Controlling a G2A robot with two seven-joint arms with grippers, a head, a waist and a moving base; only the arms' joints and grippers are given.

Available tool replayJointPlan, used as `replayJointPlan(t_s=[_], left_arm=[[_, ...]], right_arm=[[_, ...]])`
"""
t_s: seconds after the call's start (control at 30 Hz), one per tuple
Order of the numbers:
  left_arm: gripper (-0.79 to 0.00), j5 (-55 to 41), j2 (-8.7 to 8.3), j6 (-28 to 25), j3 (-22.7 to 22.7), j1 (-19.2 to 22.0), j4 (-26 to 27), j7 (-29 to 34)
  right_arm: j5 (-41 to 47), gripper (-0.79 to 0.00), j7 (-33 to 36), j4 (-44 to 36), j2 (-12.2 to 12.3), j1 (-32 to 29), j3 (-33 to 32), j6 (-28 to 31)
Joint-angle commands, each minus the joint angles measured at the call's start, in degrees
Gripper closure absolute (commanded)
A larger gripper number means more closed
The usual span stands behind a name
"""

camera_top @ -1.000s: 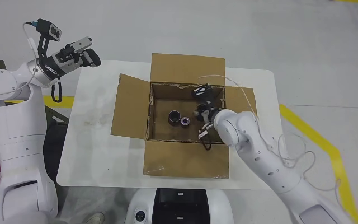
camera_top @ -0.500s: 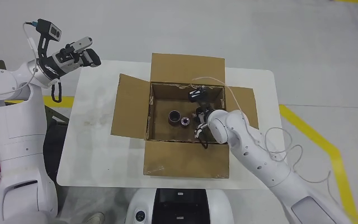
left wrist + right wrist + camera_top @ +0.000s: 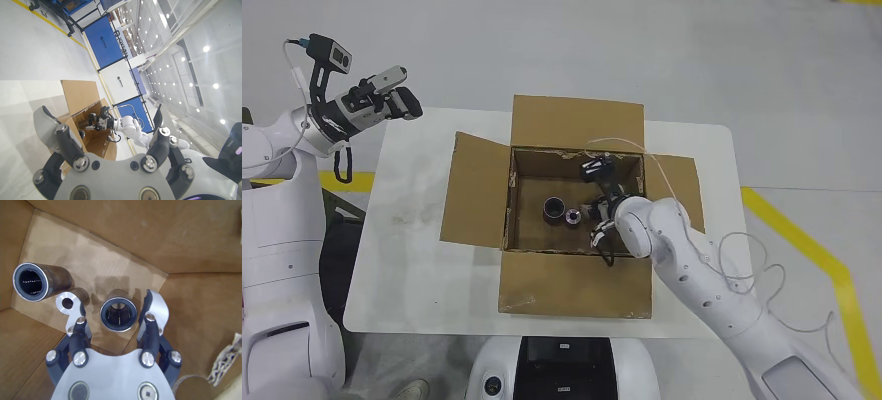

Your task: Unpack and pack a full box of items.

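Observation:
An open cardboard box (image 3: 542, 262) sits in the middle of the white table (image 3: 412, 250). My right gripper (image 3: 115, 303) is down inside it, open. Its fingers (image 3: 157, 308) stand on either side of an upright black-rimmed metal bearing (image 3: 118, 315), with gaps on both sides. A larger bearing (image 3: 30, 284) and a small silver cylinder with a hole (image 3: 67, 303) stand beside it on the box floor. From above, the larger bearing (image 3: 555, 209) is just left of the right gripper (image 3: 594, 212). My left gripper (image 3: 402, 100) hangs open and holds nothing, high above the table's far left corner.
The four box flaps (image 3: 474, 190) lie folded outward over the table. The box walls (image 3: 189, 247) close in around the right gripper. A torn cardboard edge (image 3: 223, 357) is near the wrist. A white cable (image 3: 642, 145) loops from the right arm over the box.
The right arm has dipped a little further into the box, the gripper staying low inside it. The left arm has not moved.

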State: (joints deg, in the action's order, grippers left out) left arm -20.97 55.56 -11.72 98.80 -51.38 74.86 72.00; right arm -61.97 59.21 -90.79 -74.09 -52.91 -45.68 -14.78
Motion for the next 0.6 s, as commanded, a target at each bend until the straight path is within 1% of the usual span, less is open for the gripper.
replayJointPlan(t_s=[0.0, 0.23, 0.37, 0.47, 0.57], left_arm=[[-0.785, 0.0, 0.0, 0.0, 0.0, 0.0, 0.0, 0.0], [-0.785, 0.0, 0.0, 0.0, 0.0, 0.0, 0.0, 0.0], [-0.785, 0.0, 0.0, 0.0, 0.0, 0.0, 0.0, 0.0], [-0.785, 0.0, 0.0, 0.0, 0.0, 0.0, 0.0, 0.0], [-0.785, 0.0, 0.0, 0.0, 0.0, 0.0, 0.0, 0.0]], right_arm=[[0.49, -0.662, -0.03, -1.8, 0.07, -0.48, -0.82, 0.35], [5.64, -0.699, 2.99, -14.73, 1.3, -5.39, -7.37, 3.1], [10.62, -0.723, 5.61, -21.54, 1.95, -8.22, -11.52, 4.42], [15.34, -0.785, 7.13, -25.41, 2.24, -9.52, -14.56, 4.49], [20.69, -0.785, 8.45, -27.48, 2.51, -10.24, -18.04, 4.51]])
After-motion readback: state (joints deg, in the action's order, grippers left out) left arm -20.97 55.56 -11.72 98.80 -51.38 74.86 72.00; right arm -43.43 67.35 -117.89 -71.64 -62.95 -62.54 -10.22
